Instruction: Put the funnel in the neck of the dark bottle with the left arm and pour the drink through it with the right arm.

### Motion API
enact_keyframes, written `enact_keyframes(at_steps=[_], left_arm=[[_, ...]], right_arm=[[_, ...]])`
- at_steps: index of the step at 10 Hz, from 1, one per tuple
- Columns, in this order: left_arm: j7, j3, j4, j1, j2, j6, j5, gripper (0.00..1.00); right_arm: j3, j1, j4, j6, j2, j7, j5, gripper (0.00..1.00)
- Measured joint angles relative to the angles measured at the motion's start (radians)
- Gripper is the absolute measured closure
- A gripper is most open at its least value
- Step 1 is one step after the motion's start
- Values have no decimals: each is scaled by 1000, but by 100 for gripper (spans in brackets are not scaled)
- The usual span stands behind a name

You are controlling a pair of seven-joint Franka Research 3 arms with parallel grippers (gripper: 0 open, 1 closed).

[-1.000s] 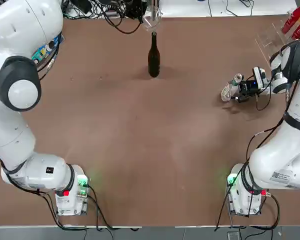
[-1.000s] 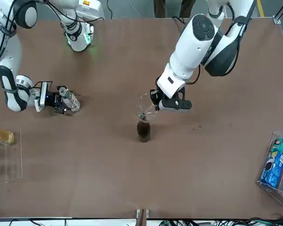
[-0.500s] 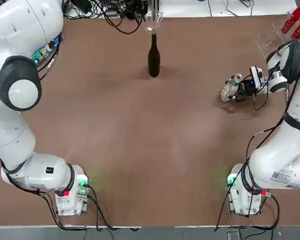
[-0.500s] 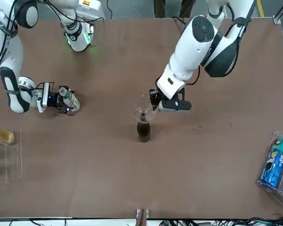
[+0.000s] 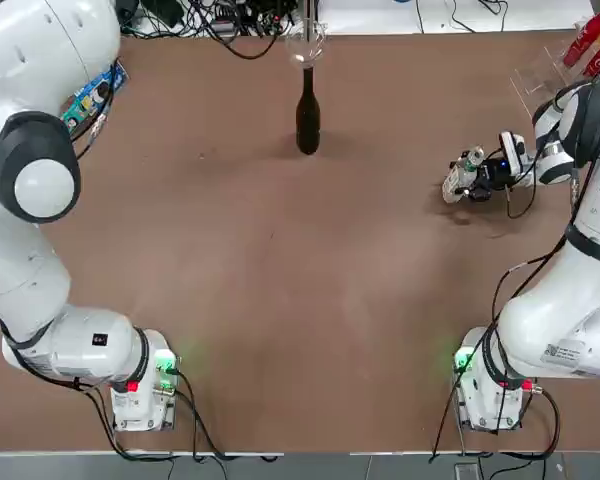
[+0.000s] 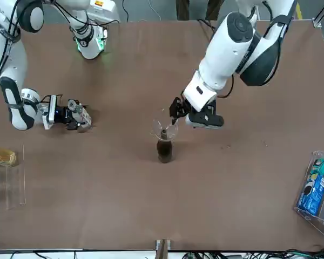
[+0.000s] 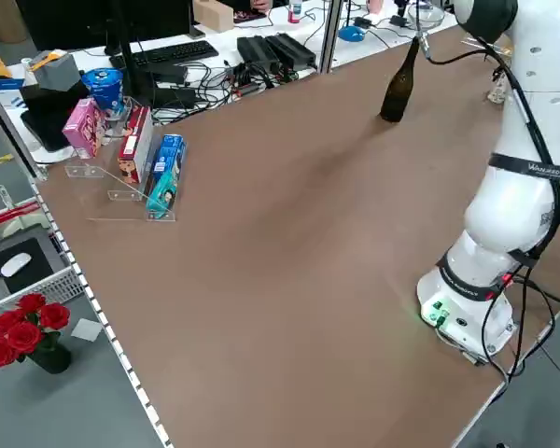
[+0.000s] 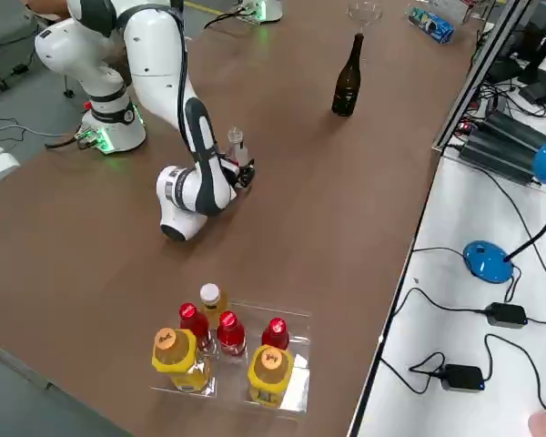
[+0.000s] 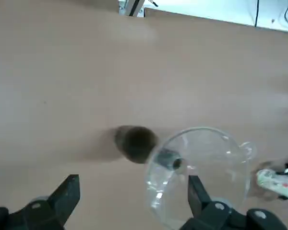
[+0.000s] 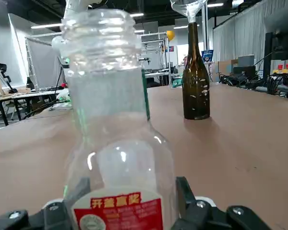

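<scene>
Only wristward: capless drink between fingers

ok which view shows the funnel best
The left wrist view: the funnel is large in the frame, its rim clear, sitting in the dark bottle mouth. The front view shows it small; the right wrist view cuts off its rim; top and side views give only a faint glint.

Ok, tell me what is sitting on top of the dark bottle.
The funnel sits in the neck of the dark bottle, its wide rim up. The left gripper is open beside it. The spout inside the neck cannot be seen through the dark glass.
</scene>
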Motion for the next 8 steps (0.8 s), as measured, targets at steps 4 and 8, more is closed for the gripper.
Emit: enact_keyframes(at_steps=[4, 8], left_arm=[[573, 153, -2, 55, -17, -316, -167, 3], [952, 146, -37, 130, 13, -331, -314, 6]], right_arm=[[-6, 0, 1, 0, 0, 3, 3, 42], [-28, 2, 4, -24, -8, 58, 4, 48]])
